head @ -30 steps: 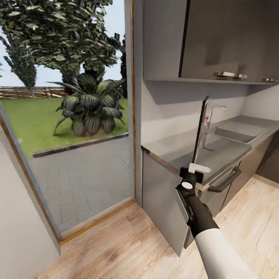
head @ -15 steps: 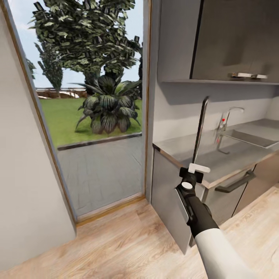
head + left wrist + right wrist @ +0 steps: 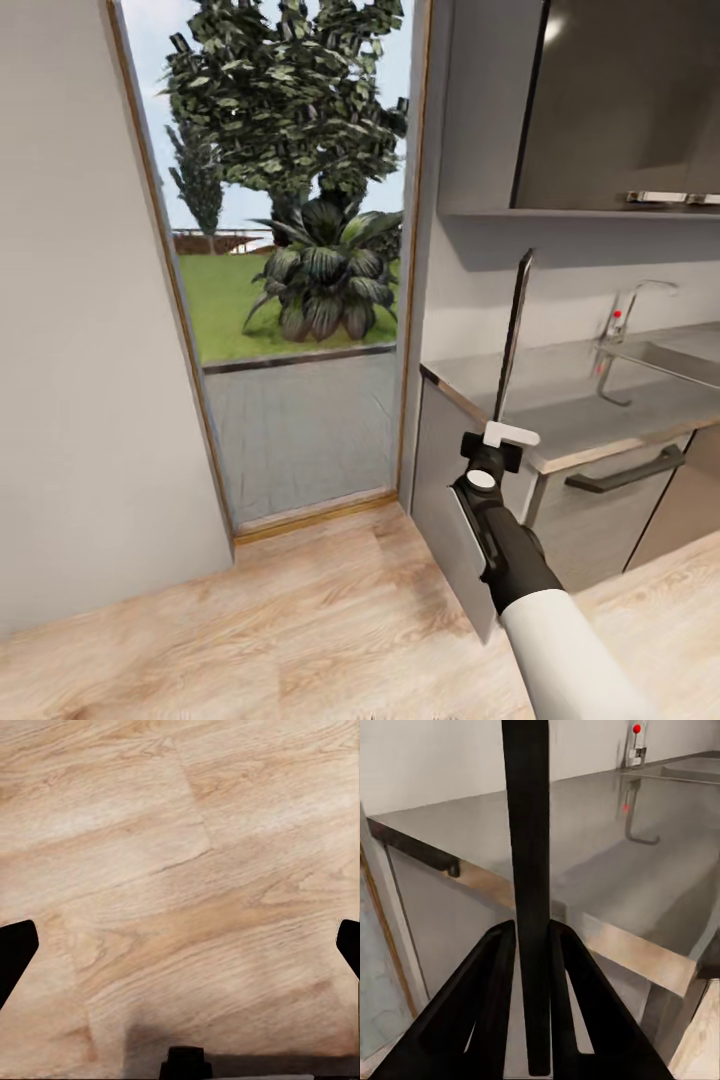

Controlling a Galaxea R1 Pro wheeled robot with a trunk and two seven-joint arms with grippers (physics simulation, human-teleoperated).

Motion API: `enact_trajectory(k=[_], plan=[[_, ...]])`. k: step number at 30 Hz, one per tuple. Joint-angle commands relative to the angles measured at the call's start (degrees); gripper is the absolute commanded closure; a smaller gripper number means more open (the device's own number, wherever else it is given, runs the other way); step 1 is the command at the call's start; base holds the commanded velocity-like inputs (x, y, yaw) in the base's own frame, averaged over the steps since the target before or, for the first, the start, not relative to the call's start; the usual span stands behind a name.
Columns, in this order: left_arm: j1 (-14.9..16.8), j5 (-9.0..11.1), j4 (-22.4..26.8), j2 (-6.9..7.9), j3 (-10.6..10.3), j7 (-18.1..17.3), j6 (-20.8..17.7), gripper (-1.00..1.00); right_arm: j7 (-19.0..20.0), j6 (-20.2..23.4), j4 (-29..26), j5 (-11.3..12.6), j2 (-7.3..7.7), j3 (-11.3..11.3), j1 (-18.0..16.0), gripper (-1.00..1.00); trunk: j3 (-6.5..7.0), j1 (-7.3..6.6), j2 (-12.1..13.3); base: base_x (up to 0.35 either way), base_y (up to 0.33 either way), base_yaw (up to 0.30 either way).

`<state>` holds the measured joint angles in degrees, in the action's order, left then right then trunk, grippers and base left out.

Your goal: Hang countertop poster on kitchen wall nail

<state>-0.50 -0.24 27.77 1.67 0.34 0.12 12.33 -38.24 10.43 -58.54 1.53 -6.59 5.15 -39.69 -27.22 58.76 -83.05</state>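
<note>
Right claw [image 3: 497, 433] clamps the poster's [image 3: 514, 330] lower edge; we see the poster upright, edge-on, in front of the counter [image 3: 560, 400]. In the right wrist view both fingers [image 3: 495, 967] press its black frame [image 3: 526, 870]. Left claw [image 3: 180, 945] stands apart over the wood floor [image 3: 180, 870]. Beyond, we note the tap [image 3: 620, 325], cabinet [image 3: 620, 100], open doorway [image 3: 290, 300] and plant [image 3: 325, 275].

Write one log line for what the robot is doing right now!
phase: carrying | right tool: shut on poster, held upright, edge-on | left tool: open, over wood floor | kitchen countertop: beside | nail: unseen
</note>
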Motion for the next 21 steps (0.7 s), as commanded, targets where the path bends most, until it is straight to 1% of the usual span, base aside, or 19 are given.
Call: enact_trajectory(k=[1, 3, 4, 5, 7, 8, 9, 11, 12, 13, 14, 17, 19, 21], plan=[[0.0, 0.0, 0.1, 0.00, 0.0, 0.0, 0.1, -1.00, -0.2, 0.3, 0.0, 0.2, -0.01, 0.3, 0.0, 1.00, -0.02, -0.03, 0.0, -0.284, -0.194, 0.277], [0.0, 0.0, 0.1, 0.00, 0.0, 0.0, 0.1, -1.00, -0.1, 0.3, 0.0, 0.2, -0.04, 1.0, 0.0, 1.00, 0.03, -0.03, 0.0, -0.283, -0.194, 0.277], [0.0, 0.0, 0.1, 0.00, 0.0, 0.0, 0.1, -1.00, -0.1, 0.4, 0.2, 0.2, -0.06, 3.4, 0.0, 1.00, 0.04, -0.03, 0.0, -0.283, -0.194, 0.278], [0.0, 0.0, 0.1, 0.00, 0.0, 0.0, 0.1, -1.00, -0.1, 0.4, 0.2, 0.2, -0.07, 4.3, 0.0, 1.00, 0.06, -0.03, 0.0, -0.283, -0.194, 0.267], [0.0, 0.0, 0.1, 0.00, -0.1, 0.0, 0.1, -1.00, 0.0, 0.4, 0.3, 0.2, -0.08, 7.7, 0.0, 1.00, 0.07, -0.03, 0.0, -0.276, -0.191, 0.165], [0.0, 0.0, 0.1, 0.00, -0.1, 0.0, 0.1, -1.00, 0.0, 0.5, 0.3, 0.2, -0.08, 8.4, 0.1, 1.00, 0.07, -0.03, 0.0, -0.240, -0.171, 0.103], [0.0, 0.0, 0.1, 0.00, -0.1, 0.0, 0.1, -1.00, 0.3, 0.6, 0.3, 0.3, -0.08, 10.6, 0.3, 1.00, 0.08, -0.03, 0.0, -0.127, -0.092, 0.053], [0.0, 0.0, 0.1, 0.00, -0.1, 0.0, 0.1, -1.00, 0.9, 0.6, 0.3, 0.3, -0.08, 12.2, 0.5, 1.00, 0.08, -0.03, 0.0, -0.092, -0.066, 0.038], [0.0, 0.0, 0.1, 0.00, -0.2, 0.0, 0.1, -1.00, 2.0, 0.6, 0.3, 0.3, -0.09, 14.0, 0.7, 1.00, 0.08, -0.03, 0.0, -0.052, -0.038, 0.022], [0.0, 0.0, 0.1, 0.00, -0.2, 0.0, 0.1, -1.00, 2.7, 0.6, 0.3, 0.3, -0.09, 14.9, 0.8, 1.00, 0.08, -0.03, 0.0, -0.042, -0.030, 0.017], [0.0, 0.0, 0.1, 0.00, -0.2, 0.0, 0.1, -1.00, 4.1, 0.6, 0.3, 0.3, -0.09, 16.2, 0.9, 1.00, 0.08, -0.03, 0.0, -0.027, -0.019, 0.011], [0.0, 0.0, 0.1, 0.00, -0.2, 0.0, 0.1, -1.00, 6.1, 0.6, 0.3, 0.3, -0.09, 17.5, 1.0, 1.00, 0.08, -0.03, 0.0, -0.017, -0.013, 0.007], [0.0, 0.0, 0.1, 0.00, -0.2, 0.0, 0.1, -1.00, 9.8, 0.6, 0.4, 0.3, -0.04, 19.2, 1.7, 1.00, 0.08, -0.03, 0.0, -0.007, -0.005, 0.003], [0.0, 0.0, 0.1, 0.00, -0.2, 0.0, 0.1, -1.00, 14.8, 0.6, 0.3, 0.3, 0.07, 20.0, 3.0, 1.00, 0.08, -0.03, 0.0, -0.003, -0.002, 0.001]])
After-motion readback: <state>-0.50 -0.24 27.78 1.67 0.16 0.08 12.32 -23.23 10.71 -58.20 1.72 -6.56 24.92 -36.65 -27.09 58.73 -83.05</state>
